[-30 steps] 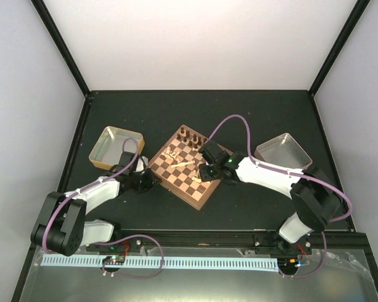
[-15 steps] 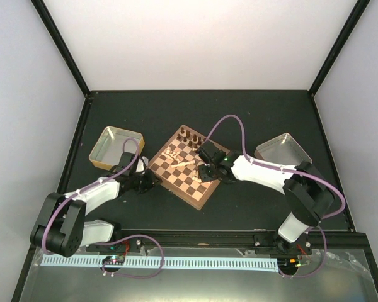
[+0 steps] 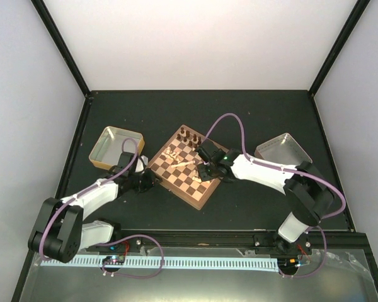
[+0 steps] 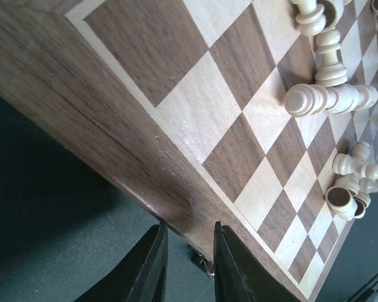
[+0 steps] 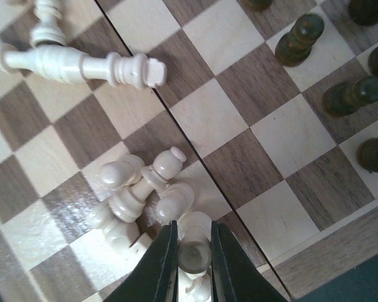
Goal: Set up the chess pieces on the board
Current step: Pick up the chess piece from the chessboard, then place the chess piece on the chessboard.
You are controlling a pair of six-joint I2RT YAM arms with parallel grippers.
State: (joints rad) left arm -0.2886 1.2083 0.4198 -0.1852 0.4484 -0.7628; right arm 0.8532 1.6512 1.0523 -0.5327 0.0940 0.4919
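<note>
Cream piece (image 5: 194, 255) caught in the right gripper (image 5: 193, 236), bottom centre of the right wrist view.
The jaws are drawn narrow around its flat base, amid a heap of toppled cream pieces (image 5: 135, 189) on the board (image 5: 233, 113); dark pieces (image 5: 299, 39) stand upright at upper right. The left gripper (image 4: 188, 229), jaws a narrow gap apart, sits at the board's rim at the bottom of its frame; whether it pinches the rim cannot be told. The board lies mid-desk (image 3: 258, 119).

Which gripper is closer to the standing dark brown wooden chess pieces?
Right. The right gripper is over the checked wooden chessboard itself, with the dark brown pieces close by; the left gripper is at the board's near-left rim, outside the squares.
</note>
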